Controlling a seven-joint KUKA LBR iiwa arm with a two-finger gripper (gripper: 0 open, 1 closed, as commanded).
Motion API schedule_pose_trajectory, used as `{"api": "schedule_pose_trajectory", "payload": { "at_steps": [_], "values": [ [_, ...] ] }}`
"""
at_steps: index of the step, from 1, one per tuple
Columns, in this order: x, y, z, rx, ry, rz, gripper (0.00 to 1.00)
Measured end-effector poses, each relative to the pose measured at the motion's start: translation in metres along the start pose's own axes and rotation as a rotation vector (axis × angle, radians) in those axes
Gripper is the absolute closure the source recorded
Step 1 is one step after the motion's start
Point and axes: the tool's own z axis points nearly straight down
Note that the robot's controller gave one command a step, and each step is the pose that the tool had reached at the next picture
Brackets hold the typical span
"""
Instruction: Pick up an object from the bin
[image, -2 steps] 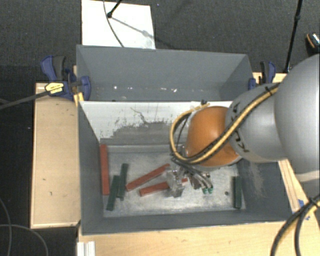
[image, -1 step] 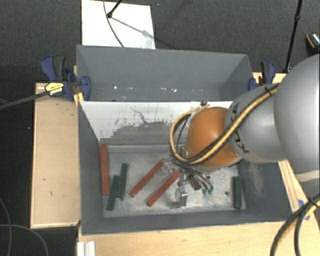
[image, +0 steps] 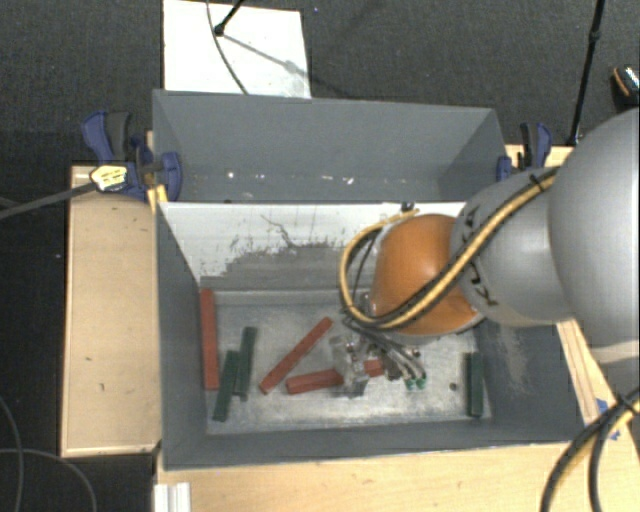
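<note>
Camera view puts the claw (image: 362, 375) low over the right end of a short red bar (image: 312, 381) lying flat on the bin (image: 300, 410) floor; I cannot tell how far it is open or whether it grips anything. Risk, in my judgement: the longer red bar (image: 296, 355), angled just up-left of the short one, could snag on lifting.

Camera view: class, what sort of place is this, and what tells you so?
Probably a robotics lab's bin-picking rig: a grey metal bin holds loose red sticks and green sticks, and a robot arm with cables reaches in, its gripper down among them.
</note>
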Motion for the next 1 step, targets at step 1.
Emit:
{"api": "schedule_pose_trajectory", "payload": {
  "at_steps": [1],
  "values": [
    [0.0154, 0.0082, -0.1436, 0.0, -0.004, -0.013, 1.0]
  ]
}}
